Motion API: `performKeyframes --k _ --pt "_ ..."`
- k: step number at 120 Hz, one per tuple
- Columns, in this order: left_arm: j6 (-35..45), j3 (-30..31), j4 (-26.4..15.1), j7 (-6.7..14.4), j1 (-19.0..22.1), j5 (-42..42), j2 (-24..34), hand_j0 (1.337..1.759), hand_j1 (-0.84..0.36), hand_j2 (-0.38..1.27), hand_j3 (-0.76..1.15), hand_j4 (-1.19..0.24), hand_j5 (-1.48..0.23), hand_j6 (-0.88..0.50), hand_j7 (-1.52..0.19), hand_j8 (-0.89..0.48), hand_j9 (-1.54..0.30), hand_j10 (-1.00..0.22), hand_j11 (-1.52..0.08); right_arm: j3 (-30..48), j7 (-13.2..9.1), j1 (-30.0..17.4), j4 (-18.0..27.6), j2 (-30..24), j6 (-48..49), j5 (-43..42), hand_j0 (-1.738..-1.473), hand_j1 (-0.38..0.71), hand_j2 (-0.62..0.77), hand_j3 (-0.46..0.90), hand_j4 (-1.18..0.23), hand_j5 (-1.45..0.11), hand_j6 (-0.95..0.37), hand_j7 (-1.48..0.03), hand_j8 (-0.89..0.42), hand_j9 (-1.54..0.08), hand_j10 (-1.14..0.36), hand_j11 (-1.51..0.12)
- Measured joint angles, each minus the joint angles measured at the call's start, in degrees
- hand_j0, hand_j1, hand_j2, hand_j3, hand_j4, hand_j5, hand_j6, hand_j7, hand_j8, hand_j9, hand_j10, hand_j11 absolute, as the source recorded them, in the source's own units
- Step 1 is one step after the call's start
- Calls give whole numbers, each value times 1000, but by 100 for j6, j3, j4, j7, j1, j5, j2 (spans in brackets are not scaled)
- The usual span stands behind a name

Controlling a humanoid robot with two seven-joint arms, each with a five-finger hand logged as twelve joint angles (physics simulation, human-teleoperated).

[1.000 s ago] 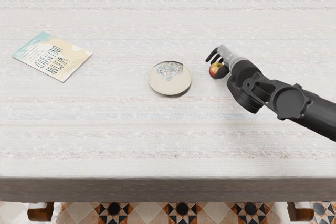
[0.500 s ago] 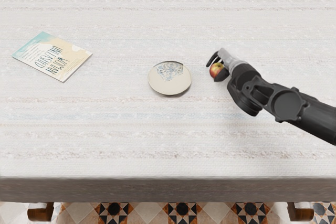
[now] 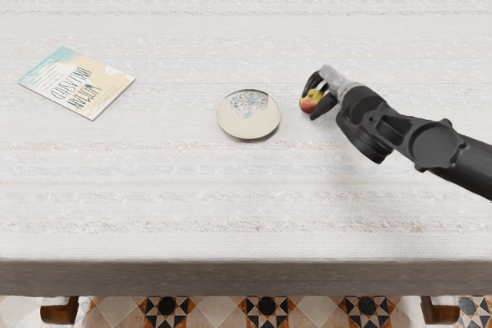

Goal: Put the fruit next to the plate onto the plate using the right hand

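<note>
The right hand (image 3: pixel 326 92), its arm coming in from the right edge, has its fingers curled around the fruit (image 3: pixel 310 101), a small red-and-yellow apple. Whether the fruit is clear of the worktop (image 3: pixel 231 190) I cannot tell. The plate (image 3: pixel 224 118) lies to the hand's left, near but apart from it, so the carry probably runs straight leftward.

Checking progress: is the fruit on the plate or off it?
Off. The right hand grips the fruit to the right of the plate, apart from its rim.
</note>
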Motion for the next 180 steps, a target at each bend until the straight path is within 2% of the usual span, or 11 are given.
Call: performKeyframes --k 29,52,78,105,118,138,147,156,180 --pt "1 0 2 0 0 0 0 1658 55 50 -1 -245 -318 -245 -318 -245 -318 -245 -318 369 9 201 635 -383 533 646 -1658 341 322 1 -807 -1217 -299 -1114 -323 -1216 -789 -1237" --pt "-1 1 1 0 0 0 0 1658 55 50 -1 -245 -318 -245 -318 -245 -318 -245 -318 831 7 232 906 -456 1147 1088 -1658 369 371 2 -804 -1237 -269 -1120 -315 -1223 -801 -1245" --pt "-2 1 0 0 0 0 0 1658 55 50 -1 -245 -318 -245 -318 -245 -318 -245 -318 930 5 238 889 -120 1332 1192 -1658 379 397 1 -802 -1256 -284 -1124 -310 -1221 -813 -1242" --pt "-2 1 0 0 0 -1 0 1658 55 50 -1 -245 -318 -245 -318 -245 -318 -245 -318 870 96 244 471 290 1349 1134 -1657 382 396 1 -804 -1254 -282 -1125 -312 -1208 -822 -1226" --pt "-1 1 1 1 0 -1 0 1658 55 49 0 -245 -318 -245 -318 -245 -318 -245 -318 866 118 240 349 335 1332 1112 -1658 351 379 0 -741 -1113 -353 -1021 -392 -1087 -750 -1101" --pt "-2 2 0 1 0 -1 0 1658 55 49 0 -245 -318 -245 -318 -245 -318 -245 -318 864 158 238 207 354 1318 1094 -1658 298 181 0 -710 -885 -403 -841 -459 -876 -628 -883" --pt "-1 2 3 1 3 -1 0 1658 55 49 0 -245 -318 -245 -318 -245 -318 -245 -318 873 164 238 171 356 1312 1093 -1658 273 97 0 -692 -800 -404 -770 -457 -794 -579 -799" --pt "-2 2 3 1 0 -1 0 1658 55 49 0 -245 -318 -245 -318 -245 -318 -245 -318 885 167 238 152 358 1295 1093 -1658 237 41 0 -612 -723 -406 -702 -447 -718 -531 -722" --pt "0 2 1 1 0 -1 0 1658 55 49 0 -245 -318 -245 -318 -245 -318 -245 -318 909 165 238 113 345 1270 1121 -1658 166 -33 0 -476 -591 -399 -583 -410 -590 -445 -591"
